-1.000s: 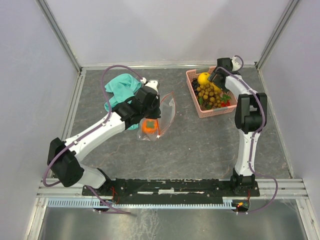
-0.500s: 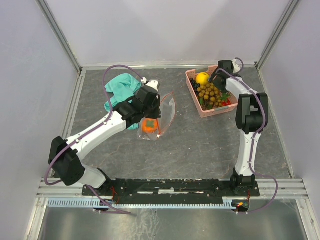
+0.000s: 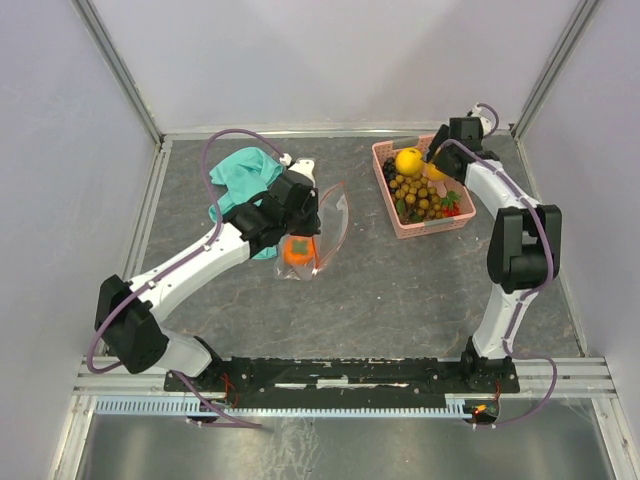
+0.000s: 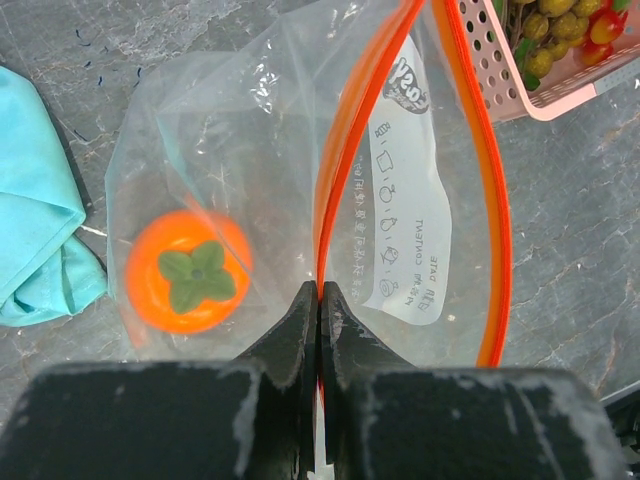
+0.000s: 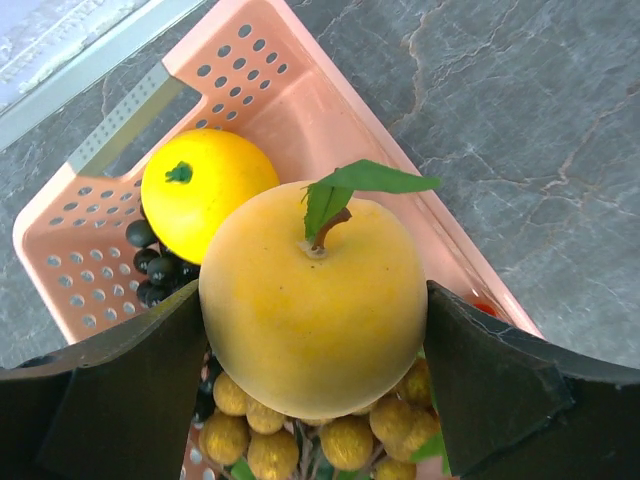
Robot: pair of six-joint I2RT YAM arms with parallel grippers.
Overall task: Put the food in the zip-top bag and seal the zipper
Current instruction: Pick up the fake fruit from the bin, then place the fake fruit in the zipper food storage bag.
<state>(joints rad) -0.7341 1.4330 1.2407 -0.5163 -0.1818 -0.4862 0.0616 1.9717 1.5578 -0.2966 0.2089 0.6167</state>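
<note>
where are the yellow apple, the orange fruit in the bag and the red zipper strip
yellow apple [image 5: 312, 310]: right wrist view, on its skin below the stem
orange fruit [image 4: 190, 275]: left wrist view, on its green calyx
red zipper strip [image 4: 503, 260]: left wrist view, on the strip's right-hand run

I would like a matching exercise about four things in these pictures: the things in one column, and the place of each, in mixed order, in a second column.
Things:
1. orange fruit
2. lemon
3. yellow leafed fruit
4. red zipper strip

Places:
A. pinched by the left fingers
B. lying in the pink basket
C. inside the clear bag
D. held between the right fingers

Pairs: 1-C, 2-B, 3-D, 4-A.
</note>
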